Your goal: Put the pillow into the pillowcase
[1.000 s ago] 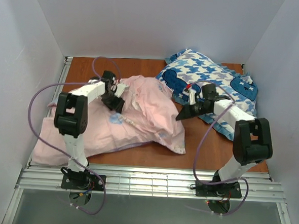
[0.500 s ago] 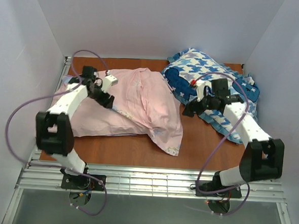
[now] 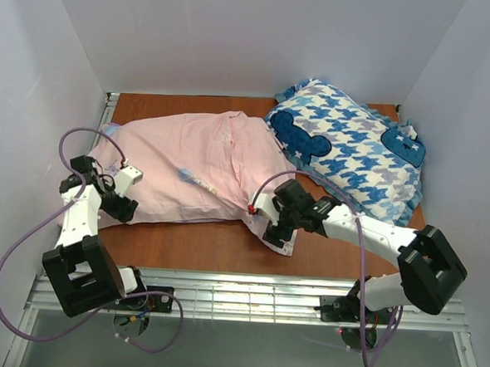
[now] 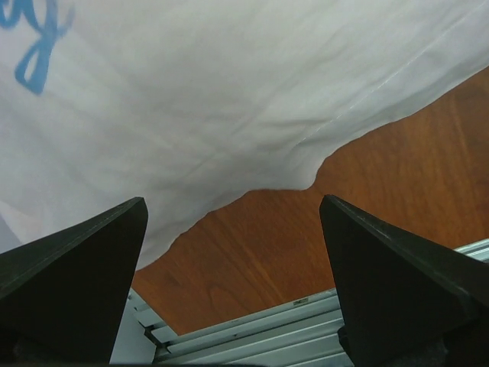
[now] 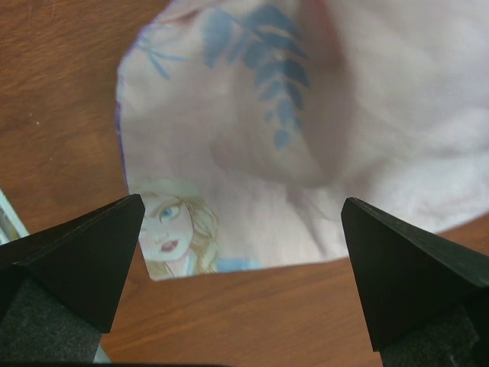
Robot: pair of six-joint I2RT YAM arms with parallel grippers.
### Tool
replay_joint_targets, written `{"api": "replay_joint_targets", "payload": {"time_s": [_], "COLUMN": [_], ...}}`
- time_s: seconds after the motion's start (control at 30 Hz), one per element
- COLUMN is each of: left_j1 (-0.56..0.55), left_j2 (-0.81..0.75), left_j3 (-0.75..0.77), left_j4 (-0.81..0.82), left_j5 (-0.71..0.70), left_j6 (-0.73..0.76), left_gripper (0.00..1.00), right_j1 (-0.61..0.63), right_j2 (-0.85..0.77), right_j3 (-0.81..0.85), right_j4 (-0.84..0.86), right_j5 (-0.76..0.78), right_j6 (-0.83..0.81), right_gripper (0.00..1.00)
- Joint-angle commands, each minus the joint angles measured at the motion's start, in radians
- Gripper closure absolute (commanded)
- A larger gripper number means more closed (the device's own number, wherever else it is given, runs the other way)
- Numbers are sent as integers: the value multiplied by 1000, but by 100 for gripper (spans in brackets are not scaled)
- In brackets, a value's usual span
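Observation:
The pale pink pillowcase (image 3: 196, 168) lies loosely spread across the left and middle of the wooden table (image 3: 341, 252). The pillow is in plain view at the back right. My left gripper (image 3: 126, 194) is open at the pillowcase's near left edge; in the left wrist view the gripper (image 4: 233, 200) hangs over the hem of the pale fabric (image 4: 229, 99) and holds nothing. My right gripper (image 3: 269, 222) is open above the near right corner, which has a princess face (image 5: 172, 229) printed on it. Nothing is between the fingers of that gripper (image 5: 241, 200).
The blue-and-white houndstooth pillow (image 3: 355, 149) fills the back right corner and touches the pillowcase's far right edge. A ribbed metal rail (image 3: 246, 298) runs along the near table edge. White walls stand on three sides. Purple cables loop from both arms.
Both arms have swung back toward the near edge: the left from the pillowcase's top to its near left edge, the right from the pillow to the near right corner. The pillowcase lies further left and flatter.

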Motion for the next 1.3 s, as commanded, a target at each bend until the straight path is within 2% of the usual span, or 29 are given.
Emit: {"api": "replay_joint_targets", "payload": {"time_s": [0.0,0.2,0.3,0.4,0.43,0.5,0.53,0.57,0.63,0.7,0.77,0.87,1.0,1.07,1.27], "left_j1": [70,78,81,90,98,112,116,127,135,138,140,138,138,138,138], "left_j2": [-16,15,78,138,145,155,152,146,114,89,52,9,-34,-92,-351], "left_j3": [-28,-157,-204,-217,-215,-197,-186,-171,-100,-8,56,171,308,374,350], "left_j4": [52,271,368,422,417,410,399,384,332,266,232,227,278,287,354], "left_j5": [-20,-87,-118,-130,-121,-94,-78,-57,20,84,175,255,250,238,164], "left_j6": [134,190,190,184,184,178,166,158,123,69,1,-95,-300,-342,-419], "left_gripper": [13,12,12,15,18,37,45,71,100,100,100,100,100,100,100], "right_j1": [83,102,97,83,64,44,22,11,-33,-59,-107,-167,-177,-176,-177], "right_j2": [52,243,279,264,248,177,146,114,0,-96,-129,-183,-216,-236,-391], "right_j3": [-43,-42,-51,-68,-73,-80,-80,-82,-80,-51,-4,78,235,308,436], "right_j4": [147,297,368,388,378,359,338,326,316,284,222,223,223,214,146], "right_j5": [182,449,512,529,518,503,494,471,445,394,333,268,271,294,332], "right_j6": [59,154,156,151,151,145,136,127,93,69,52,6,-39,-50,-11], "right_gripper": [1,2,9,36,66,98,99,99,99,99,99,99,99,99,99]}}
